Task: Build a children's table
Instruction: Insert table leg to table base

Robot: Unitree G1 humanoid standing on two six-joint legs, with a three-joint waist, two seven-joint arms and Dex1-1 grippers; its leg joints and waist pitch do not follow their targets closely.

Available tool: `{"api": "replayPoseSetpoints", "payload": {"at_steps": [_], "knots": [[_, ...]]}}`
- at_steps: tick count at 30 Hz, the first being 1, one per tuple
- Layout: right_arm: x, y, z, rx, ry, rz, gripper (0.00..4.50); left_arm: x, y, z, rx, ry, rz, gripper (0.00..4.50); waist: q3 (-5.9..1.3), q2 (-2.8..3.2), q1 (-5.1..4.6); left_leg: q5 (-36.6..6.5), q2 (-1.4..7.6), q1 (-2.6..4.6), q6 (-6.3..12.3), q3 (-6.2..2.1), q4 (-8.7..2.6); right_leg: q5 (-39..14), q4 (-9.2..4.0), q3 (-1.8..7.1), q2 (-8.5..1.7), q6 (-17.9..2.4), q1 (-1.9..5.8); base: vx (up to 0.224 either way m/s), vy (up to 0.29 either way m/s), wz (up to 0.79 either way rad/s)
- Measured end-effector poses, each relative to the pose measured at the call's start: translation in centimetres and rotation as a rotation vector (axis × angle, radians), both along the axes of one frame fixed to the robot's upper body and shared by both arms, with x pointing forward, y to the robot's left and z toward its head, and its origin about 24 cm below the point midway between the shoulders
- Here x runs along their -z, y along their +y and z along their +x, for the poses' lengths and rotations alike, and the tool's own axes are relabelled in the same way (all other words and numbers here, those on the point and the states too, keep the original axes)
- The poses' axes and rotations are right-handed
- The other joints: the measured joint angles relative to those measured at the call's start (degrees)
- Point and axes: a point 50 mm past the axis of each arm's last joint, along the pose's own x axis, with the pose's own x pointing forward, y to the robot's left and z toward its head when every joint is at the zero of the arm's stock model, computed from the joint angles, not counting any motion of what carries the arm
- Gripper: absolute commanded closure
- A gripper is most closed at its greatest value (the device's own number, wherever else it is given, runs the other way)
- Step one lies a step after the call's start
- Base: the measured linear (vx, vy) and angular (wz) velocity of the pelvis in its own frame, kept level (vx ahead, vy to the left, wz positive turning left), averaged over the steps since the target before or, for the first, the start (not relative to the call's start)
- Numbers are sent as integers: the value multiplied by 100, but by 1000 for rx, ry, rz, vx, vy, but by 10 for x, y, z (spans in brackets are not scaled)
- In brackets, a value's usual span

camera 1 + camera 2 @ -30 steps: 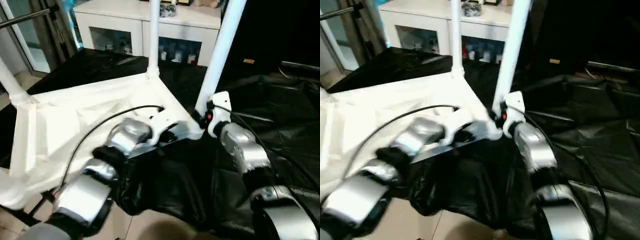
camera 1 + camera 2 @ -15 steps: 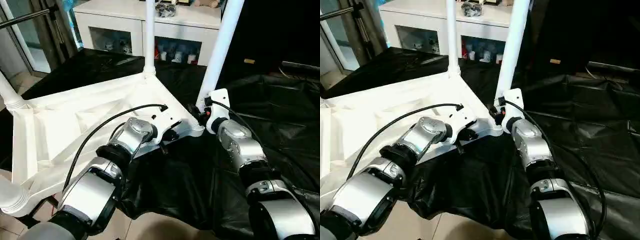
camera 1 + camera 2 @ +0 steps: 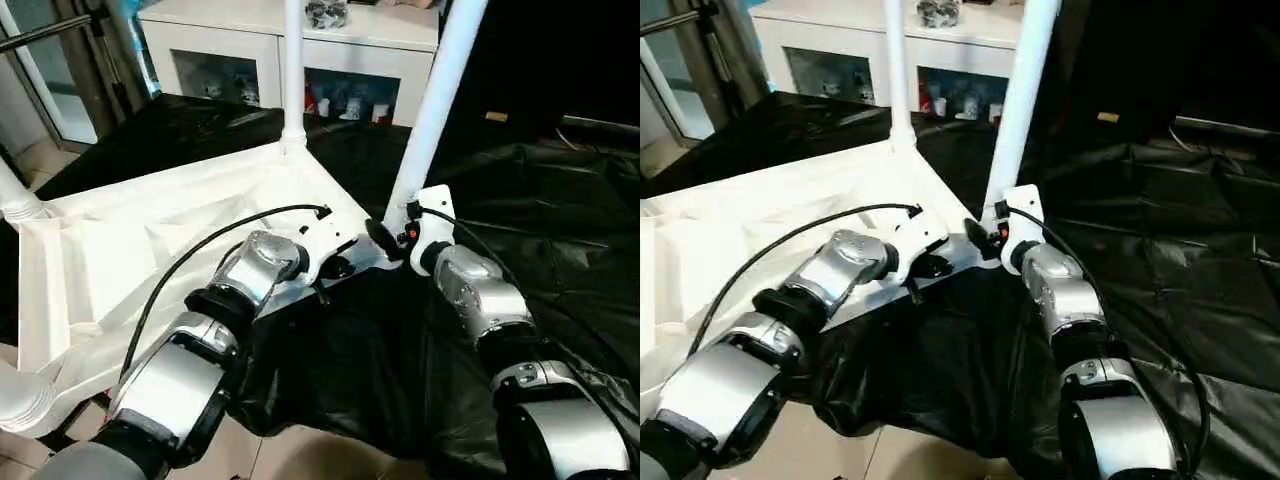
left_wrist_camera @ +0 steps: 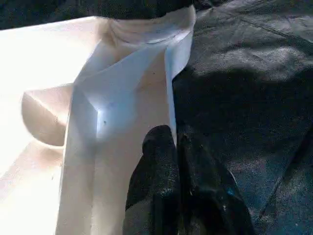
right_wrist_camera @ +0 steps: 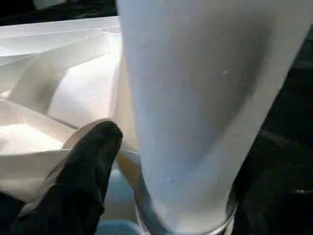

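The white tabletop (image 3: 150, 250) is seen lying upside down, ribbed underside up, on a surface draped in black plastic sheeting (image 3: 540, 200). Legs are stood upright in its corner sockets: one leg (image 3: 292, 70) rises from the far corner, towards twelve o'clock from the tabletop's middle, and a second, thicker-looking leg (image 3: 437, 95) rises from the corner at about three o'clock, leaning a little to the right. A further socket with the foot of a leg (image 3: 15, 195) is visible at nine o'clock, and another ribbed socket end (image 3: 22, 395) at about seven o'clock.

The left gripper (image 4: 176, 152) is held at the tabletop's near rim, at about nine o'clock of the three o'clock leg; its two black fingers (image 4: 156, 166) are pressed together with the thin white rim wall beside them (whether the wall is actually pinched cannot be told).

The right gripper (image 3: 980, 238) is placed at the base of the three o'clock leg, just above its socket. In the right wrist view one black finger (image 5: 93, 161) is seen standing clear to one side of the leg's tube, the jaws being spread wide rather than clamped on it.

A white glass-fronted cabinet (image 3: 330, 60) is set behind, at twelve o'clock.
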Motion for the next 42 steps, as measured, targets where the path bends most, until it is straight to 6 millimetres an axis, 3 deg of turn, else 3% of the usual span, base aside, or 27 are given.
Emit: {"api": "replayPoseSetpoints", "payload": {"at_steps": [2, 22, 29, 37, 42], "knots": [[-1, -1, -2, -26, -10, -3, 31, -1, 1, -1, 18, -2, -6, 450, 0, 0, 6, 1, 1, -7, 0, 5, 0, 62, 2, 3, 0, -17, -10, 0, 0, 0], [-14, -37, -40, -430, -14, -106, 31, -5, 19, -17, 282, 5, -30, 450, 21, 40, 218, 27, 18, -47, 43, 25, -5, 49, 4, 1, 2, 3, -43, 0, 0, 0], [-10, -44, -49, -511, 27, -137, 31, -5, 24, -22, 335, 22, -35, 450, 22, 42, 226, 27, 26, -43, 41, 30, -2, 50, 12, -2, 3, 4, -42, 0, 0, 0], [-7, -47, -59, -582, 64, -148, 98, -6, 32, -31, 428, 37, -29, 450, 22, 44, 327, 27, 50, -45, 41, 60, 8, 49, 14, -3, 5, 5, -44, 0, 0, 0], [-6, -44, -61, -616, 70, -145, 141, -6, 35, -32, 441, 42, -25, 450, 22, 44, 329, 27, 61, -43, 41, 85, 19, 50, 20, 0, 5, 5, -44, 0, 0, 0]]}}
